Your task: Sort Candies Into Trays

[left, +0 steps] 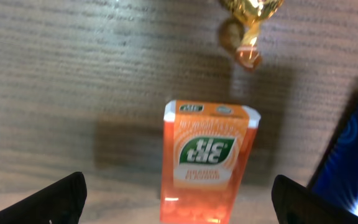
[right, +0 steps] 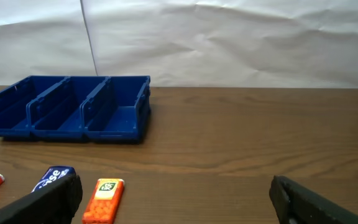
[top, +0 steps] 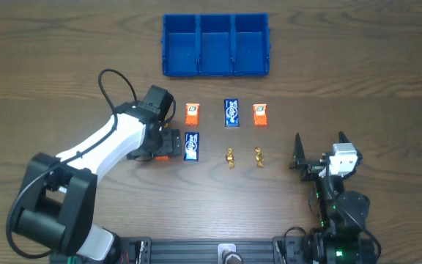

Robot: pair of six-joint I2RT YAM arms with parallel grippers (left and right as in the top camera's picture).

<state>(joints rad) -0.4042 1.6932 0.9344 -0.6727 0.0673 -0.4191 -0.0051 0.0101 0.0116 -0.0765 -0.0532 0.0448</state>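
Wood-grain tabletop point(top: 387, 81), seen from above, carrying a sorting tray and eight loose candies. The left arm point(top: 97, 147), white and black, reaches from the near left corner toward the tabletop's middle. The left gripper point(left: 179, 186) hangs over the third orange box point(left: 207, 158). It is open, with the fingers point(left: 55, 199) spread wide to either side of the box and touching nothing. The tray point(top: 215, 70), blue plastic with three compartments side by side, sits at the middle of the far edge, its long side parallel to that edge. The right arm point(top: 337, 202) stands folded close to the near edge, toward the right corner. The right gripper point(top: 319, 150) is likewise open, fingers wide apart and holding nothing, well apart from every candy and facing the tray.

The candies lie flat on the wood between the tray and the near edge, in two rows of four. Far row, from left edge to right: the third gold candy, the first orange box, the first blue packet point(top: 231, 113), the second orange box point(top: 260, 114). Near row, in the same order: the third orange box, the second blue packet point(top: 192, 146), just beside the left arm's end, then the first gold candy point(top: 230, 158) and the second gold candy point(top: 258, 155), each in a twisted foil wrapper. All eight lie apart from one another and from the tray.
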